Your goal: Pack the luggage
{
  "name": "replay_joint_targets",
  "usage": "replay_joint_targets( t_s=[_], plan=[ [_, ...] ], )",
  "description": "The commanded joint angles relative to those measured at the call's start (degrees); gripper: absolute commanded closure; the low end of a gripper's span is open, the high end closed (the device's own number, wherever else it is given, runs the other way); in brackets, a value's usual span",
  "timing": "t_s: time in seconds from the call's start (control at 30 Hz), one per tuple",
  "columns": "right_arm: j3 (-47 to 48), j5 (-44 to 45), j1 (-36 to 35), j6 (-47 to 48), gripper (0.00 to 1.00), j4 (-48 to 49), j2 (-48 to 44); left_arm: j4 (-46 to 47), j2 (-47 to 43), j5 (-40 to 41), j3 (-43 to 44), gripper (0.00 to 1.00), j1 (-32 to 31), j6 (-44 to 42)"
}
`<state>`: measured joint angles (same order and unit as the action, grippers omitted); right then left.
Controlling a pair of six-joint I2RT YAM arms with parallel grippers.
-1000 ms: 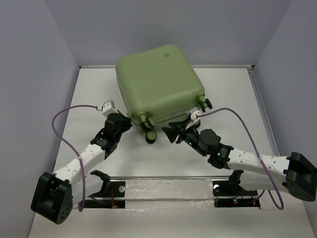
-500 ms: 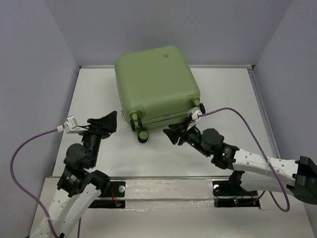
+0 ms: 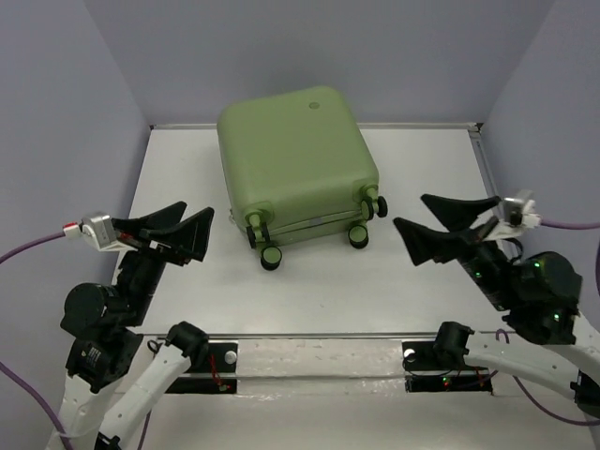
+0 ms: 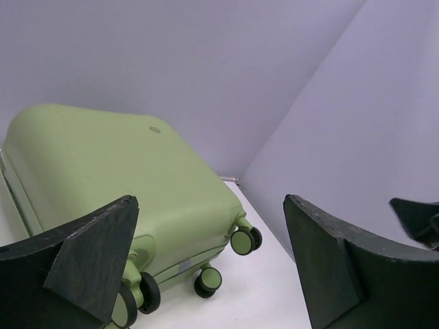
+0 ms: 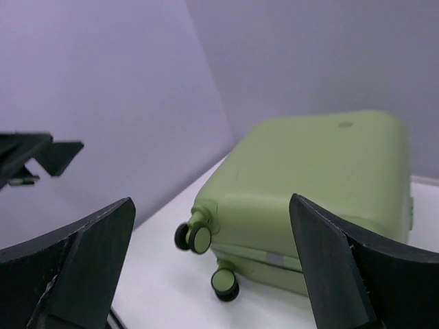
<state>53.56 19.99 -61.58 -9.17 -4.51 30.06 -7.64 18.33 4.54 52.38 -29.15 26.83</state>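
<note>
The luggage (image 3: 295, 155) is a light-green hard-shell suitcase. It lies flat and closed at the back middle of the white table (image 3: 422, 159), with its green-and-black wheels (image 3: 270, 258) toward me. My left gripper (image 3: 192, 217) hovers open to the left of the wheel end, well apart from it. My right gripper (image 3: 412, 214) hovers open to the right, also apart. The left wrist view shows the luggage (image 4: 103, 171) beyond my open left gripper (image 4: 209, 205). In the right wrist view the luggage (image 5: 322, 171) sits past my open right gripper (image 5: 211, 202). Nothing is between either pair of fingers.
Lilac walls close the table in on the left, back and right. A metal rail (image 3: 309, 336) runs along the near edge by the arm bases. Purple cables (image 3: 37, 246) trail from both wrists. The opposite gripper shows at the edge of each wrist view.
Both arms have pulled back from the suitcase's wheel end toward the near corners, and both grippers have opened. The suitcase has shifted slightly left and now rests still.
</note>
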Motion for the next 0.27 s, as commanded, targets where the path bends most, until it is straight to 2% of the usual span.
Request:
replay_joint_targets(
  t_s=[0.0, 0.23],
  plan=[
    [1.1, 9.1, -0.5, 3.2, 0.0, -5.6, -5.5, -0.6, -1.2, -1.6, 0.6, 0.01, 0.0, -4.9],
    [-0.8, 13.7, -0.5, 2.4, 0.0, -5.2, -2.0, -1.4, -2.0, 2.2, -2.8, 0.01, 0.0, -5.8]
  ],
)
